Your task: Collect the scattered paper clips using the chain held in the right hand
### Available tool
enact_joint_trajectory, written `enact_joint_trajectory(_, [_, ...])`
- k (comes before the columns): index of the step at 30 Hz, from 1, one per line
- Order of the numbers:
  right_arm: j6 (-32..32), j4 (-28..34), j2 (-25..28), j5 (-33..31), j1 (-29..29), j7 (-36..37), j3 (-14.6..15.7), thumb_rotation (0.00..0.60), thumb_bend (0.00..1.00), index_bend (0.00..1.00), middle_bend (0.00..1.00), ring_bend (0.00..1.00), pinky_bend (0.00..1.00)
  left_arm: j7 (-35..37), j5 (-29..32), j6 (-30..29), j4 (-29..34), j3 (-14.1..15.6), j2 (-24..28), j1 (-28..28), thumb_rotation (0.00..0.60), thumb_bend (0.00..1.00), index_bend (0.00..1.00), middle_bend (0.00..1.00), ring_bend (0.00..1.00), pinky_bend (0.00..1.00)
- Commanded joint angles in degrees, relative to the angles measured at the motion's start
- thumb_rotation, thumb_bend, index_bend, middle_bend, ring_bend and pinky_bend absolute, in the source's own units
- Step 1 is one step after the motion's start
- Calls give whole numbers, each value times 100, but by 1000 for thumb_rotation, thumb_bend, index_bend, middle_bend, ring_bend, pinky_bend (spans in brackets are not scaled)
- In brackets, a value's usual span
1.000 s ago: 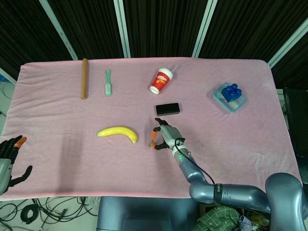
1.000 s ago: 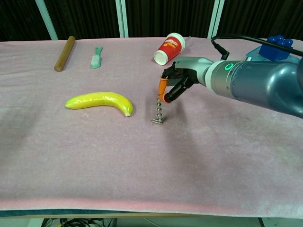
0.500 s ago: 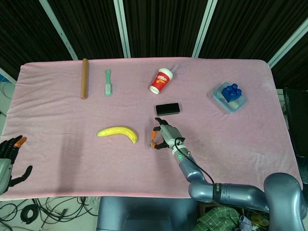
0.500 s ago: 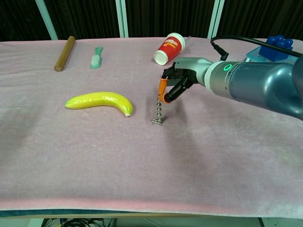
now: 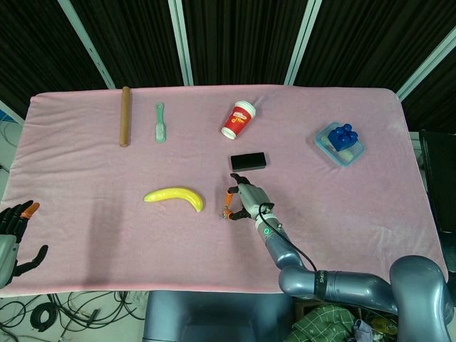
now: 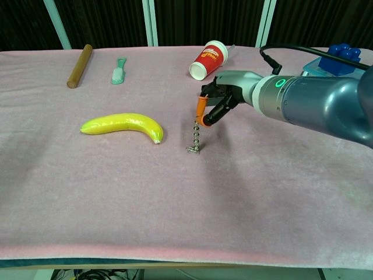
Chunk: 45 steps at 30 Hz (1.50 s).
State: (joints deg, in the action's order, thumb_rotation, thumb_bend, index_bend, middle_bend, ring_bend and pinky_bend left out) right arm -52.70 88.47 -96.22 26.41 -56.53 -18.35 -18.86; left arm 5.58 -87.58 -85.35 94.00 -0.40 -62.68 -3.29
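Observation:
My right hand (image 6: 219, 100) (image 5: 243, 200) hovers over the middle of the pink cloth and pinches the top of a short bead chain (image 6: 197, 132). The chain hangs straight down from the orange fingertips (image 6: 201, 108). Its lower end touches a small cluster of metal paper clips (image 6: 193, 150) (image 5: 229, 217) lying on the cloth just right of the banana. My left hand (image 5: 16, 231) shows at the lower left edge of the head view, off the table, fingers apart and holding nothing.
A yellow banana (image 6: 124, 125) lies left of the clips. A red paper cup (image 6: 208, 59) lies tipped at the back, a black box (image 5: 248, 161) behind my hand. A wooden stick (image 6: 79, 58), green brush (image 6: 119, 70) and blue box of blocks (image 5: 340, 143) sit further off.

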Motion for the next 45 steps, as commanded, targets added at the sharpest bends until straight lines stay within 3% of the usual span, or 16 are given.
enact_joint_trajectory(1, [-4, 21, 11, 15, 5, 6, -4, 600, 407, 666, 0, 0, 169, -2, -1, -2, 1, 0, 0, 1, 600, 357, 104, 38, 0, 0])
enact_joint_trajectory(30, [-208, 466, 394, 109, 137, 3, -24, 600, 411, 667, 0, 0, 169, -32, 4, -9, 10, -1, -9, 4, 600, 357, 104, 38, 0, 0])
enact_joint_trajectory(45, [-393, 963, 985, 234, 465, 64, 110, 600, 412, 669, 0, 0, 169, -51, -1, -19, 14, -1, -13, 8, 600, 357, 104, 38, 0, 0])
